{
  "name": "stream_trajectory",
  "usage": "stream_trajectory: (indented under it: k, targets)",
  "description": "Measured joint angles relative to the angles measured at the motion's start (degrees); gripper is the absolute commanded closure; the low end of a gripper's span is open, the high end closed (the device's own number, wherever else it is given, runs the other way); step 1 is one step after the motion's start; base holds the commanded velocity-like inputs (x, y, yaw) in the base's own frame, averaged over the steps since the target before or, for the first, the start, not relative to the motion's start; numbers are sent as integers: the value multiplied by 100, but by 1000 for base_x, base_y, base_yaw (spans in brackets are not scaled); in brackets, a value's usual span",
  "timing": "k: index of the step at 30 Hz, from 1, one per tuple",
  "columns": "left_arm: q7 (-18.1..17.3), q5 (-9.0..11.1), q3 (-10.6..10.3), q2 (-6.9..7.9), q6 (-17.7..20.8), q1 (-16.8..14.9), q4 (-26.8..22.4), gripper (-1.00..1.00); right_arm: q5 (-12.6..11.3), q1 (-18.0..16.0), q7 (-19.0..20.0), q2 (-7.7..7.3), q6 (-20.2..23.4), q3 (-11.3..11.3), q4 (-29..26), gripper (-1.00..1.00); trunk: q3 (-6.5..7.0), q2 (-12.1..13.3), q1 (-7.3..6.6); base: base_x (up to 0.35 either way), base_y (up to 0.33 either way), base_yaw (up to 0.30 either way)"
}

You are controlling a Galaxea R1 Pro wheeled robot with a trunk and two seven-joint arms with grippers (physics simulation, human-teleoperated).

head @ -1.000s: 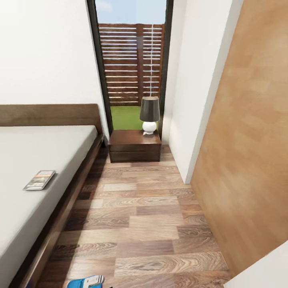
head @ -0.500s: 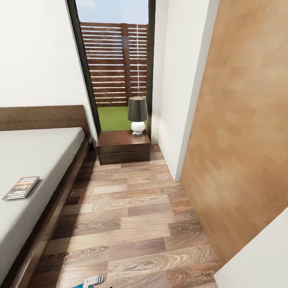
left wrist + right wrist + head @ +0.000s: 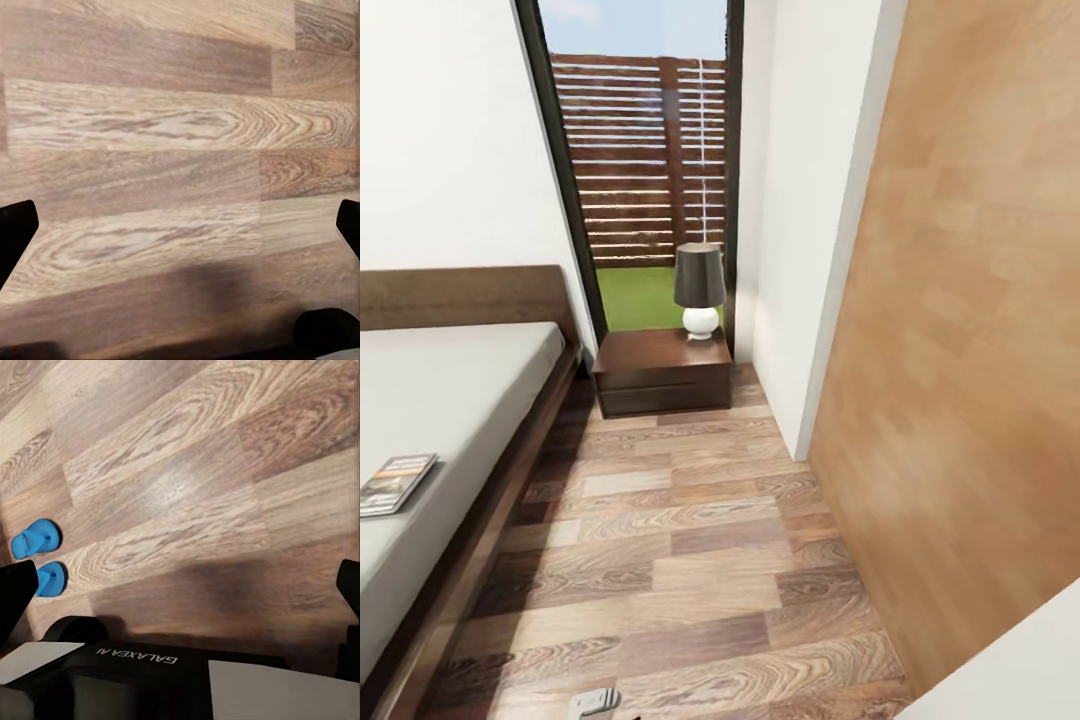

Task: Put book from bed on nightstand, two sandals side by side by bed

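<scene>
The bed (image 3: 450, 400) is running along the near-left of the head view, its grey cover sitting in a dark wooden frame with the brown headboard (image 3: 460, 297) standing against the white wall. The book (image 3: 395, 483) is lying flat on the bed, close to the edge that faces the floor (image 3: 680, 540) and well short of the headboard. The nightstand (image 3: 663, 372) is standing just beyond the bed's head corner, against the tall window (image 3: 635, 160), and a lamp (image 3: 699, 290) with a dark shade and a round white base is sitting on its top, toward the back. Right of the nightstand a white wall corner is jutting out, and past that a tan wood panel (image 3: 970, 330) is lining the aisle opposite the bed.

In the right wrist view the two sandals (image 3: 36, 556) are lying on the plank floor, one just beside the other with a narrow gap between them, close to the robot's dark base (image 3: 157, 679) marked GALAXEA. They lie in the aisle beside the bed.

The right gripper (image 3: 184, 592) is showing a dark fingertip at each side of its view, spread wide with only floor between them. The left gripper (image 3: 184, 229) is likewise hanging over bare planks, its fingertips far apart and holding nothing.
</scene>
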Motion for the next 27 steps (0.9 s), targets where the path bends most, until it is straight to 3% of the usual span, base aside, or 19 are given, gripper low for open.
stream_trajectory:
  k: [27]
  targets:
    - [0, 0, 4, 0, -1, 139, -13, -100, 24, 1, 12, -14, 7, 6, 35, -100, 0, 0, 3, 21, -3, 0]
